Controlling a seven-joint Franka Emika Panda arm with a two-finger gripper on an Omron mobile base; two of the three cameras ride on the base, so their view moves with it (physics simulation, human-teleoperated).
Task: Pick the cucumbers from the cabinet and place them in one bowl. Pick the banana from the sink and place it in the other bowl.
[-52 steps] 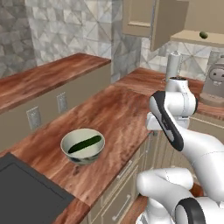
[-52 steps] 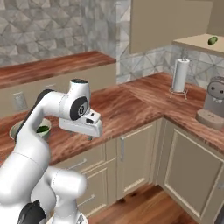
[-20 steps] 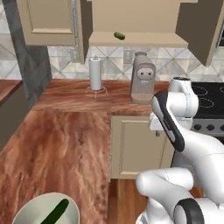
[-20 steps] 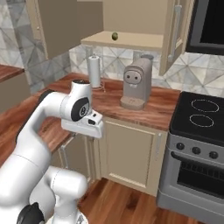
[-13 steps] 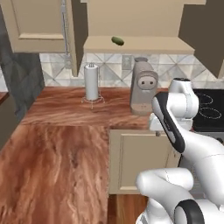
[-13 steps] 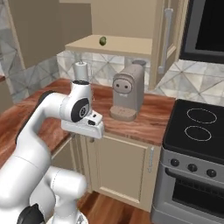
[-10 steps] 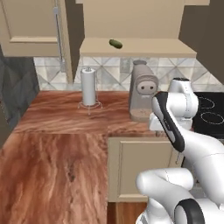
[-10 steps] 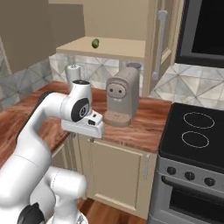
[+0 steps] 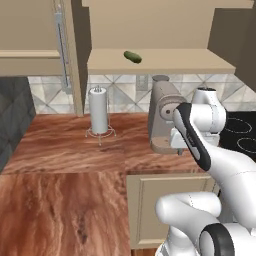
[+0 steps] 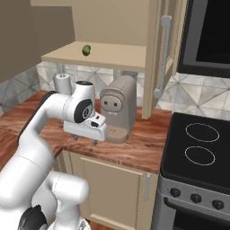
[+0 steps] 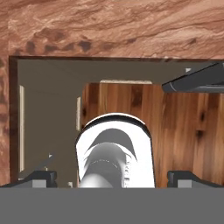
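Observation:
One dark green cucumber (image 9: 132,56) lies on the shelf of the open tan cabinet (image 9: 165,64), left of the shelf's middle. From the right base view the cucumber (image 10: 86,50) appears end-on on the cabinet (image 10: 114,53) shelf. My gripper (image 10: 85,140) hangs open and empty, pointing down beside the counter's front edge, well below the shelf. In the hand view the gripper (image 11: 113,176) has its fingertips (image 11: 41,176) wide apart over the counter edge and floor. The banana, the sink and the bowls are out of view.
A beige coffee machine (image 9: 162,117) stands on the wooden counter (image 9: 75,150) under the shelf, close behind my hand. A paper towel roll (image 9: 100,111) stands to its left. The black stove (image 10: 202,143) is on the right. The cabinet door (image 10: 158,54) with its grey handle hangs open.
The whole picture has shifted because the base moved; the cabinet, coffee machine and stove now face me more squarely and closer. The arm has kept its pose and the gripper stays open.

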